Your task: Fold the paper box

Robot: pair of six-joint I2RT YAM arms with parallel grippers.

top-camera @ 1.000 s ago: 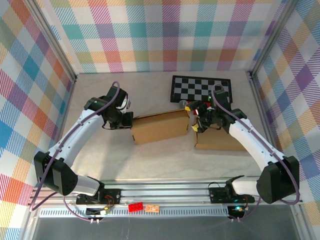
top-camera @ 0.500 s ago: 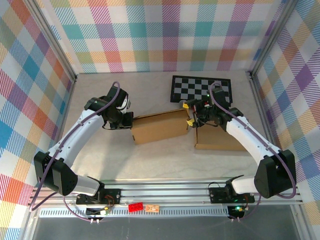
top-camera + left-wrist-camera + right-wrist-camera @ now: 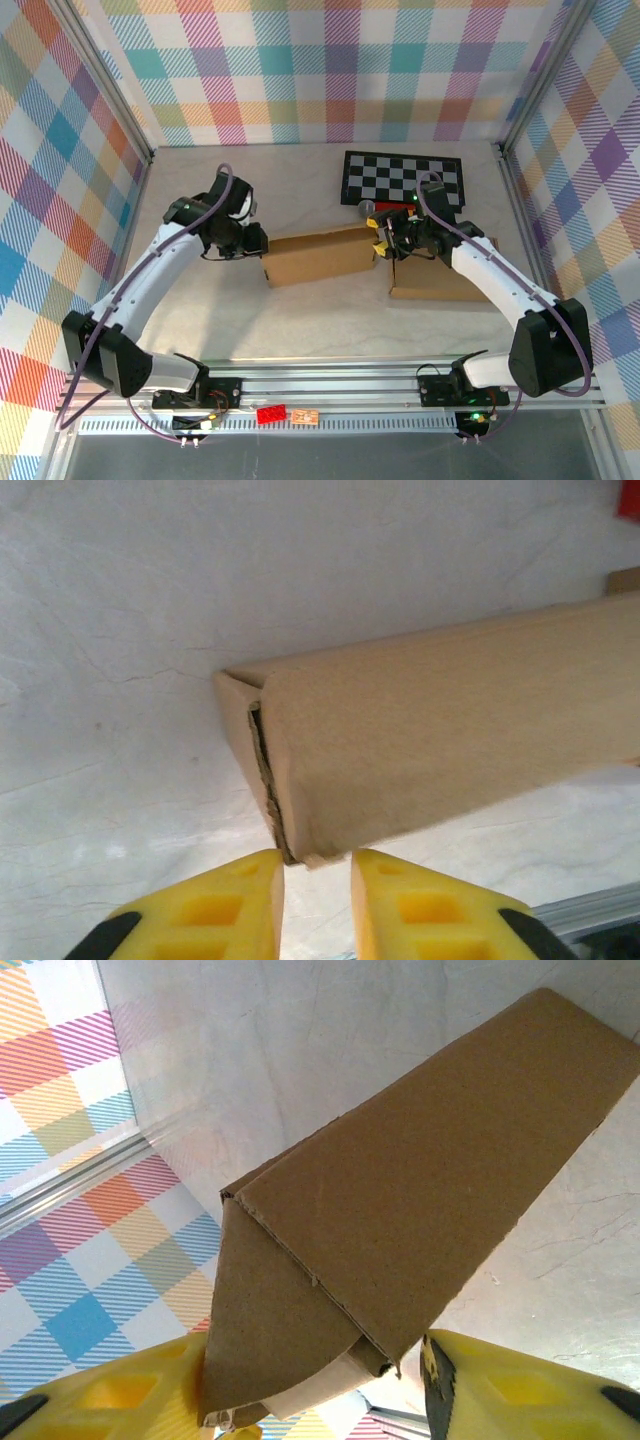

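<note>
Standing at the left end of the box point(image 3: 320, 257), the left gripper point(image 3: 258, 243) had its yellow fingers point(image 3: 240, 900) a narrow way apart and held nothing. In the left wrist view the box's lower corner sat right at the mouth of that gap, with bare table point(image 3: 300, 320) showing between the tips. The fingers' bases were cut off by the bottom of that view. A dark slit ran down the box's end seam, and nothing inside it could be made out.

The box lay across the middle of the table, its long side roughly along the near edge.

At the box's right end, the right gripper point(image 3: 380, 238) stood with its fingers point(image 3: 510, 1395) wide apart on either side of a folded end flap point(image 3: 270, 1350). One finger lay against the flap and the other just off the box's corner. Whether they pressed on the flap could not be told.

A small grey round shape point(image 3: 368, 207) just beyond that gripper was too small to name.

A flat cardboard piece point(image 3: 440, 283) lay toward the right edge, partly hidden under the right arm. A checkerboard point(image 3: 403, 178) lay near the far edge.
</note>
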